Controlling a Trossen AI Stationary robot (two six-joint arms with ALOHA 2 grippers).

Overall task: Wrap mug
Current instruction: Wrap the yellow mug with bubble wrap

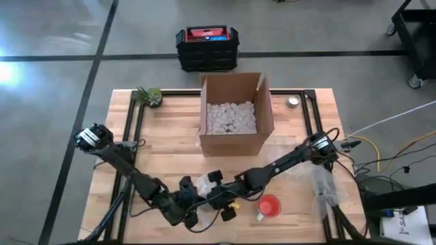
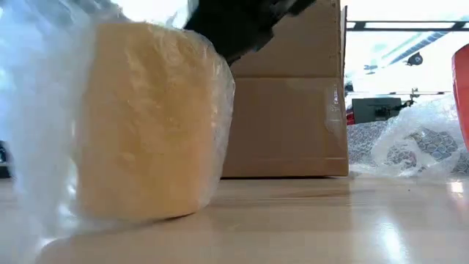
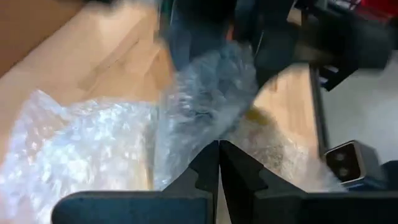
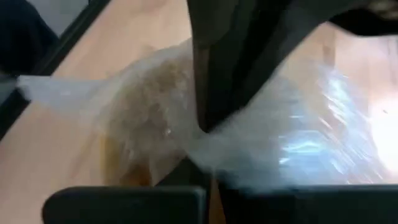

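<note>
**Yellow mug in bubble wrap, both grippers pinching the sheet**

Landmark: open cardboard box [image 1: 235, 114], part-filled with white packing peanuts [image 1: 231, 117], standing at mid-table on the wooden table [image 1: 170, 160].

- Yellow mug [image 2: 146, 121]: on the table in front of the box, toward the near edge, a little left of the box's centre line. In the low view, upright, swathed in clear bubble wrap [image 2: 44, 110] that trails loose on its left side. From above, mostly hidden under the two grippers.
- Left gripper [image 1: 193, 204]: in front of the box, near the table's front edge, just left of the mug. Fingers [image 3: 205, 168] pressed together on a fold of bubble wrap in the left wrist view.
- Right gripper [image 1: 216, 197]: reaching in from the box's right-front side, touching or nearly touching the left gripper over the mug. Fingers closed narrow with a pinch of wrap between them in the right wrist view.
- Red cup [image 1: 269, 205]: in front of the box, right of the grippers, lying apart from the mug.
- Spare bubble wrap [image 1: 321, 187]: well right of the box's front corner, by the table's right edge.
- Small potted plant [image 1: 149, 96]: left of the box, at the back edge.
- Black and red case [image 1: 207, 47]: on the floor behind the box.
</note>
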